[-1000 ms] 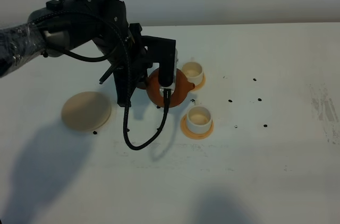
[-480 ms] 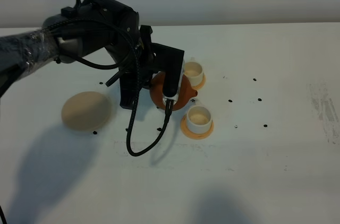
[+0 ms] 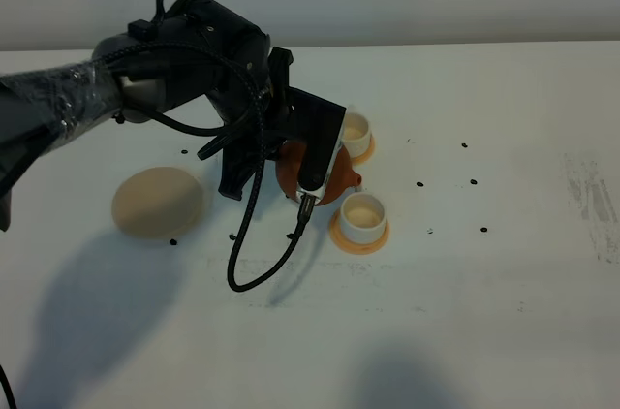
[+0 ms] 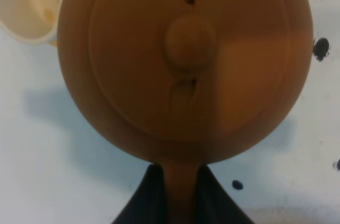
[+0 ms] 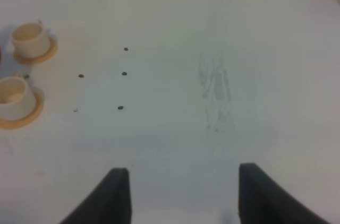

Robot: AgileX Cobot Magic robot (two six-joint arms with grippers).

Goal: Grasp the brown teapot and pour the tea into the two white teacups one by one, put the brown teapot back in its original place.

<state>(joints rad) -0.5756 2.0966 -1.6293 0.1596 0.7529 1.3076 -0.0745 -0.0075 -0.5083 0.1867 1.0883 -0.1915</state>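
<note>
Clamping pot [image 4: 186, 75] handle in left gripper [image 4: 178, 175], spout toward near cup [image 3: 361, 214] at 4 o'clock. Holding right gripper's [image 5: 183, 181] jaws apart, empty.

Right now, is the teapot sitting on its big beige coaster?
No, the beige coaster lies bare and the brown teapot is well to one side of it.

Most of the brown teapot [image 3: 339, 173] hidden behind left arm [image 3: 194, 52], blurred in wrist view, teacup [image 4: 25, 7] edge-cropped
</note>
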